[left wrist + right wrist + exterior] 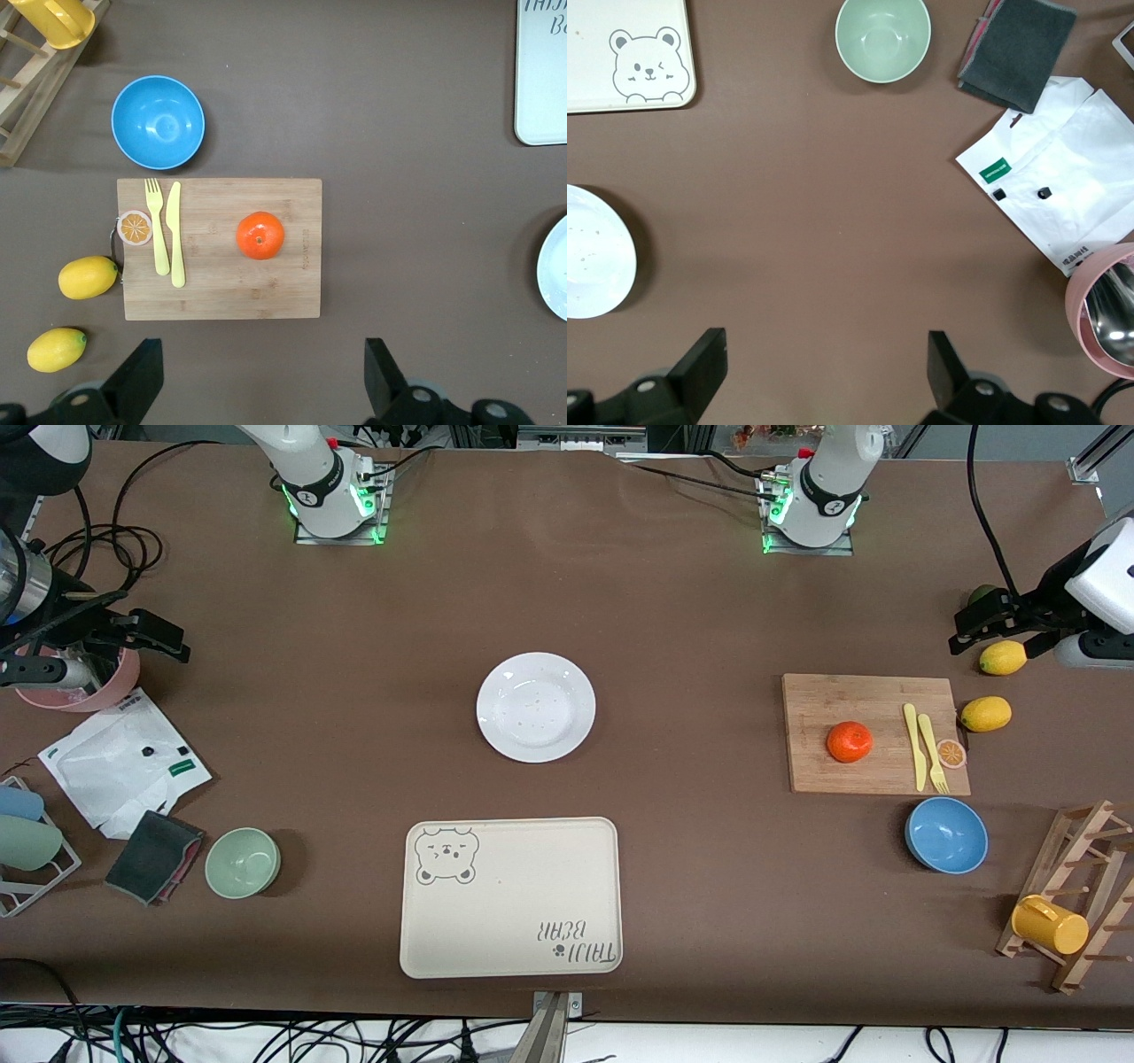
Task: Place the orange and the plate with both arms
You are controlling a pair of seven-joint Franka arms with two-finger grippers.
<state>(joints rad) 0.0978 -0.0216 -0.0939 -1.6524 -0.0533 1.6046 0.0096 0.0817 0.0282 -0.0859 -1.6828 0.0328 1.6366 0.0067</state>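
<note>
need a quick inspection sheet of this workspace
surface: brown table, flat, no spills seen
job's things: orange on the cutting board; white plate mid-table, empty; bear tray nearer the camera than the plate, empty
clutter: yellow knife and fork plus an orange slice on the board; two lemons; blue bowl; green bowl; white bag; dark cloth; pink bowl; rack with yellow mug
grippers: left hand open, high over the table by the board; right hand open, high over bare table near the bag
cables: bundles at the table's edges
surroundings: white robot arm bases at the far edge, gear beyond the table
</note>
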